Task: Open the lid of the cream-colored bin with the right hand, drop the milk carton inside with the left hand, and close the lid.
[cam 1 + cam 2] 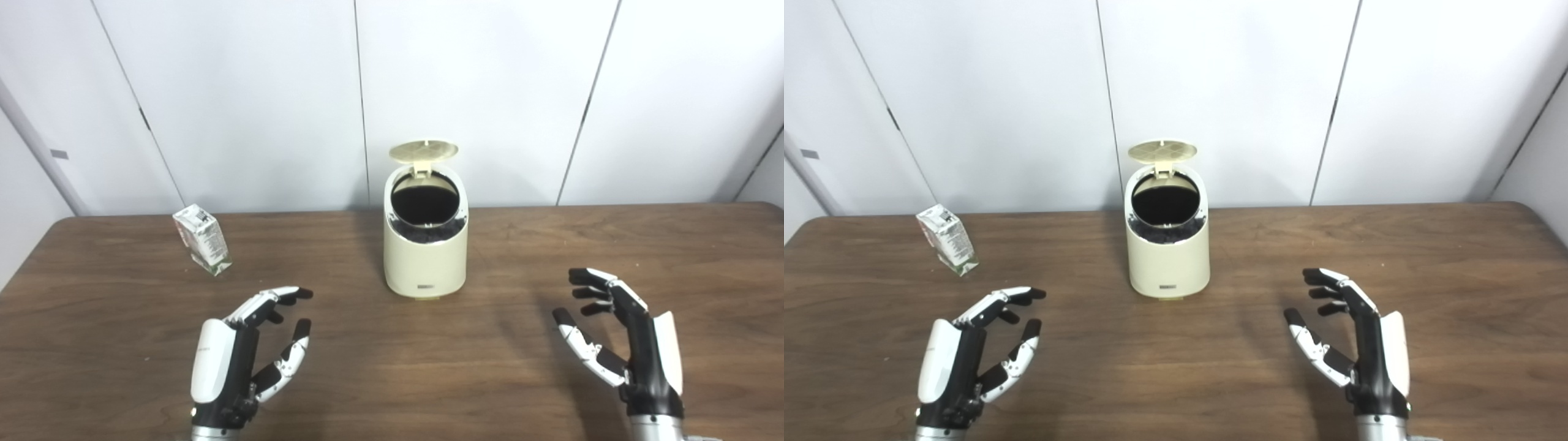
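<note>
1. The cream-colored plastic bin [424, 245], a rounded upright can, stands at the middle of the brown wooden table [490, 380]. Its round hinged lid [424, 150] is tipped up behind the mouth, so the dark inside shows.
2. The small white milk carton [202, 237] with green print stands tilted, well to the left of the bin and a little farther back than its base.
3. The left hand [248, 352] hovers nearer the camera than the bin and left of it, fingers spread, holding nothing. The carton is beyond it.
4. The right hand [618, 334] waits to the bin's right, also spread and empty.
5. The carton looks light, thin-walled and easily crushed or tipped. Its flat side faces, around mid-height, seem the safest hold, with gentle pressure.
</note>
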Available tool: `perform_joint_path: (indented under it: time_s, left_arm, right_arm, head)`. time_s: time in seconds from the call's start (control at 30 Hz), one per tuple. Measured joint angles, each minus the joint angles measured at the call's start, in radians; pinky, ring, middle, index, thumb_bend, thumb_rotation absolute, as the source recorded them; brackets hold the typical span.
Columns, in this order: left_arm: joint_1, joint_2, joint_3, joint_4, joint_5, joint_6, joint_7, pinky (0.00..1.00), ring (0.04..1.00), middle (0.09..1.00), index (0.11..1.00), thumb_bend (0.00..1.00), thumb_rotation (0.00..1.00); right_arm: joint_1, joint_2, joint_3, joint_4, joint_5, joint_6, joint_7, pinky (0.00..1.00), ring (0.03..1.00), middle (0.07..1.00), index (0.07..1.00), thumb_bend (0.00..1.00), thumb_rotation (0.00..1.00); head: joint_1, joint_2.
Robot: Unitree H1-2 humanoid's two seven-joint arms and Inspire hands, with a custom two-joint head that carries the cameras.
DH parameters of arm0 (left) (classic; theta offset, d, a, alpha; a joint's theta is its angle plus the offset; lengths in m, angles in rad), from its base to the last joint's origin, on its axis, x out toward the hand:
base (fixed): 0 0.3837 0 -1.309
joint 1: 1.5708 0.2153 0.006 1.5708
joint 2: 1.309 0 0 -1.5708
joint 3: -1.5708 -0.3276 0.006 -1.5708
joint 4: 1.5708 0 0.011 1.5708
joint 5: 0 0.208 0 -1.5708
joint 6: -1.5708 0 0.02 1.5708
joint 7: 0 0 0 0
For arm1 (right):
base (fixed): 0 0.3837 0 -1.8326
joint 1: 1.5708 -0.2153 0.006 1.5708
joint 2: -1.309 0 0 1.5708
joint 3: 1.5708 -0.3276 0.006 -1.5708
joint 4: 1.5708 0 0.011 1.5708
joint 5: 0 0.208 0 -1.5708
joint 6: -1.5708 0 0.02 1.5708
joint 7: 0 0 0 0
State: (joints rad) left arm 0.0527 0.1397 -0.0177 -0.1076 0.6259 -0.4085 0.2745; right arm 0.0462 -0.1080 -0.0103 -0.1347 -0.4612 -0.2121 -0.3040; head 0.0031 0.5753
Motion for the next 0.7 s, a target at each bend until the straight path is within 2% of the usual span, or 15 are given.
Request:
perform_joint_path:
  time_s: [0.07,0.13,0.23,0.3,0.37,0.43,0.53,0.63,0.7]
  left_arm:
    - [0.002,0.000,0.001,-0.001,-0.006,0.001,-0.002,0.53,0.663,0.699,0.693,0.21,0.38]
    - [0.004,0.000,0.001,-0.004,-0.029,0.014,-0.016,0.50,0.619,0.663,0.660,0.22,0.33]
    - [0.013,-0.003,0.012,-0.010,-0.087,0.083,-0.059,0.45,0.559,0.608,0.618,0.27,0.27]
    - [0.021,-0.003,0.034,-0.017,-0.124,0.140,-0.086,0.36,0.456,0.522,0.575,0.37,0.15]
    - [0.025,-0.002,0.066,-0.023,-0.162,0.167,-0.092,0.36,0.449,0.500,0.531,0.47,0.13]
    - [0.020,0.001,0.110,-0.023,-0.206,0.166,-0.084,0.36,0.433,0.489,0.496,0.50,0.08]
    - [-0.007,0.005,0.188,-0.019,-0.243,0.164,-0.043,0.36,0.437,0.501,0.490,0.51,0.08]
    - [-0.044,0.020,0.256,-0.016,-0.244,0.173,0.001,0.42,0.490,0.558,0.492,0.51,0.07]
    - [-0.068,0.032,0.283,-0.017,-0.242,0.226,0.004,0.46,0.539,0.605,0.613,0.75,0.12]
  right_arm:
    - [0.000,0.000,0.000,0.002,0.000,-0.002,0.001,0.55,0.661,0.698,0.686,0.24,0.36]
    - [0.000,0.000,0.001,0.002,-0.003,-0.010,0.001,0.55,0.668,0.702,0.693,0.24,0.42]
    - [0.001,0.000,0.002,0.002,-0.015,-0.020,0.001,0.56,0.673,0.707,0.697,0.24,0.42]
    - [0.001,0.000,0.001,0.003,-0.016,-0.023,0.000,0.55,0.671,0.705,0.692,0.24,0.38]
    - [0.001,0.000,-0.001,0.007,-0.012,-0.037,-0.003,0.56,0.675,0.704,0.685,0.24,0.32]
    - [0.000,0.000,-0.004,0.011,-0.002,-0.064,-0.006,0.56,0.675,0.704,0.684,0.23,0.32]
    - [0.000,-0.001,-0.010,0.014,0.001,-0.069,-0.006,0.55,0.674,0.710,0.694,0.21,0.35]
    - [0.000,-0.002,-0.018,0.018,0.012,-0.070,-0.006,0.54,0.660,0.704,0.691,0.21,0.27]
    - [-0.005,-0.010,-0.027,0.026,0.022,-0.073,-0.005,0.53,0.654,0.701,0.688,0.21,0.26]
  head:
    - [0.000,0.000]
    - [0.011,-0.009]
    - [0.015,-0.018]
    - [0.020,-0.037]
    - [0.031,-0.046]
    - [0.047,-0.055]
    - [0.073,-0.063]
    - [0.122,-0.071]
    - [0.133,-0.074]
